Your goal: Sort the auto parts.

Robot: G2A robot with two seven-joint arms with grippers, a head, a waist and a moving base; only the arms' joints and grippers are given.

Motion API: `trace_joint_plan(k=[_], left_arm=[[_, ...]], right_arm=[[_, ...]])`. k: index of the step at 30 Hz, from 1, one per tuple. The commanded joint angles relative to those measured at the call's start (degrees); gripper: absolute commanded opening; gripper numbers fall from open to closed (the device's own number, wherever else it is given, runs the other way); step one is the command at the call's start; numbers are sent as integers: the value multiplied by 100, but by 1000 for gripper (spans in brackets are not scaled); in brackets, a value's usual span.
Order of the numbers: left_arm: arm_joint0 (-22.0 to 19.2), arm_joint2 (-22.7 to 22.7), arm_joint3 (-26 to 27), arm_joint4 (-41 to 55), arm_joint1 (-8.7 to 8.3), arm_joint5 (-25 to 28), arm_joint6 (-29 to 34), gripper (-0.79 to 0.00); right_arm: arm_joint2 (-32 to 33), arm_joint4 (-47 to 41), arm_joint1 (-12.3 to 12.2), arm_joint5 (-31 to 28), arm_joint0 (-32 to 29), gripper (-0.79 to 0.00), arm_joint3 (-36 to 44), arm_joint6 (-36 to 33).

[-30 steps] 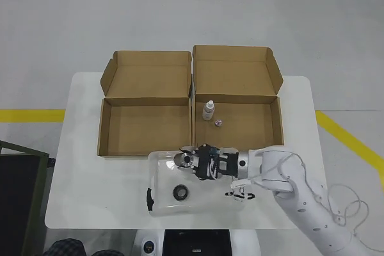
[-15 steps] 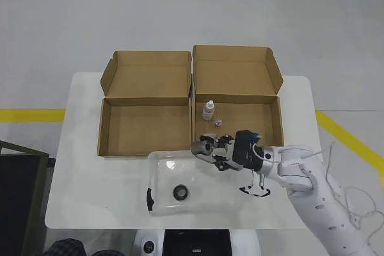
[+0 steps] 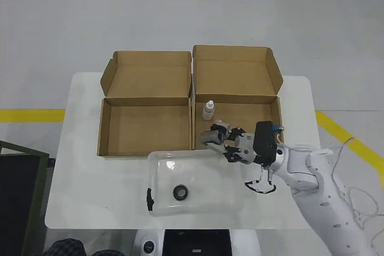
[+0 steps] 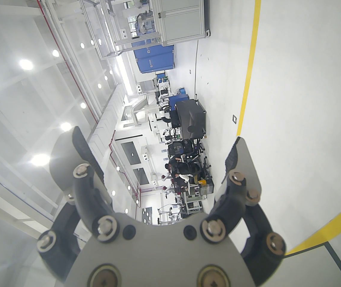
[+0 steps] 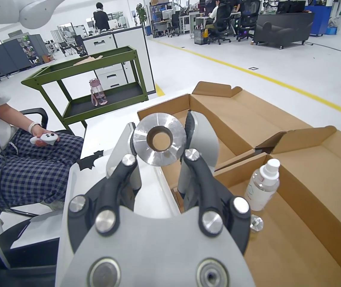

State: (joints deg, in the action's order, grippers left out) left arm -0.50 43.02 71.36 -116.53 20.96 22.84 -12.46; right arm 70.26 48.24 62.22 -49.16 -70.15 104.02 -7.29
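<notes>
One metal ring [image 5: 171, 154] is clamped in the right gripper [image 5: 160, 131]; it should clear the wall of the right cardboard box [image 3: 253, 125], descend away from the spray bottle [image 3: 208, 110], then release.

**Top view.** Mounted high, facing straight down on the white table [image 3: 83, 128]. It stands far enough off that the whole tabletop and the surrounding floor [image 3: 179, 25] fit.

**Right wrist view.** Set close behind the right gripper [image 5: 161, 132]. It faces along the fingers, across the cardboard boxes [image 5: 307, 198], and roughly level into the room.

**Left wrist view.** Set close behind the left gripper [image 4: 157, 138] and aimed out into the room (frame rolled sideways, floor at one side, ceiling lights [image 4: 27, 64] at the other).

**Shared by top and right wrist views.** The boxes, the spray bottle [image 3: 208, 110], and the metal ring [image 5: 160, 141] in the right gripper.
</notes>
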Motion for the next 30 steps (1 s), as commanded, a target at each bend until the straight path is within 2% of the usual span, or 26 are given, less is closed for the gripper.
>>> trace_joint_plan(k=[1,10,15,20,30], left_arm=[[0,0,0,0,0,0,0,0],[0,0,0,0,0,0,0,0],[0,0,0,0,0,0,0,0],[0,0,0,0,0,0,0,0],[0,0,0,0,0,0,0,0]], right_arm=[[9,-7,0,4,3,-785,-10,16],[-2,105,1,80,28,-785,8,9],[-130,584,22,273,126,-785,60,-53],[-441,972,81,586,347,-785,-24,-157],[-1293,1343,283,1180,1148,-785,-314,-792]])
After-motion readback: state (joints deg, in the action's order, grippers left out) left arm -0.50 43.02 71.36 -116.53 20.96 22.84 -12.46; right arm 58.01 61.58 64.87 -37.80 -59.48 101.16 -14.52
